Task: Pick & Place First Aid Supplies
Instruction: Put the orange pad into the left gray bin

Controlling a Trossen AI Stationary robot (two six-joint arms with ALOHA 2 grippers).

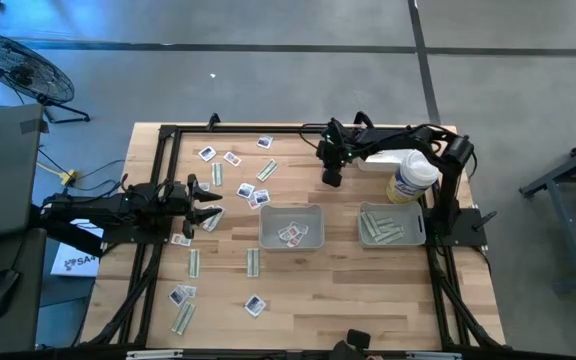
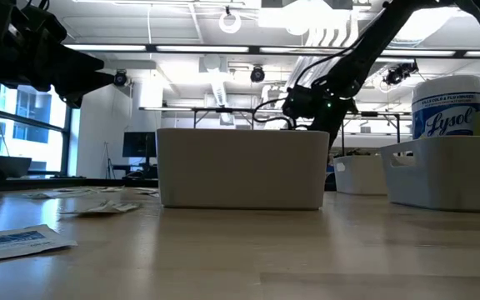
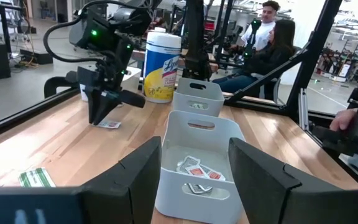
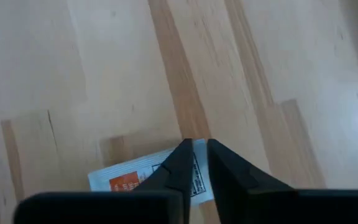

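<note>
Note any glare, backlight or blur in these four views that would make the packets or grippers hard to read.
Low view: bright ceiling lights backlight the scene, so the left gripper reads as a silhouette, and the near packet is soft. High view: even light, packets tiny. Left wrist view: its own fingers blur up close. Right wrist view: right gripper dark and soft over an orange-printed packet.

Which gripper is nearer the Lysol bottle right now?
Right. The right gripper is down at the table near the Lysol bottle; the left gripper waits across the table, beyond the middle tray.

A white packet (image 2: 15,240) lies before the tray (image 2: 242,168).
</note>
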